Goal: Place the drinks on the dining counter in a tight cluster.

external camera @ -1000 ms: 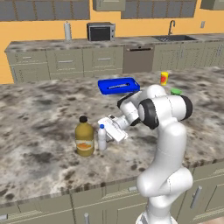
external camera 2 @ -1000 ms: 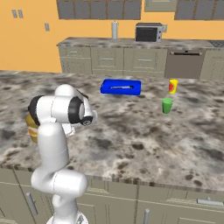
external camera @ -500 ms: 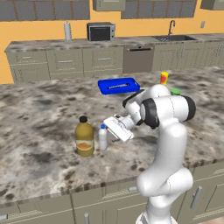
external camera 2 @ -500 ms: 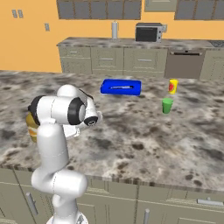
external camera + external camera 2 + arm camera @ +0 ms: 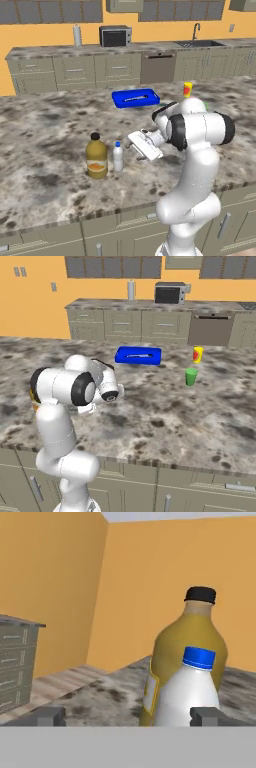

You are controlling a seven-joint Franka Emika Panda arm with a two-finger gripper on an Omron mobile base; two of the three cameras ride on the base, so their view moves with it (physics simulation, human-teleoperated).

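Fat amber jug point(image 5: 96, 158) with black cap sits tight against the small white blue-capped bottle point(image 5: 118, 157) on the speckled granite surface point(image 5: 45, 130). Fingers point(image 5: 134, 148) spread wide, holding nothing.

Home kitchen, rendered: granite tabletop point(image 5: 45, 125), microwave point(image 5: 115, 36), sink faucet point(image 5: 196, 31), dishwasher point(image 5: 157, 67), cabinets point(image 5: 75, 74) along orange wall point(image 5: 60, 32).

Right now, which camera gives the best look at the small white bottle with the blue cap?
The left base view: the whole white bottle stands upright on the counter, close beside the juice jug. The hand view shows its cap and upper body close up, in front of the jug. In the right base view the robot's arm covers that spot.
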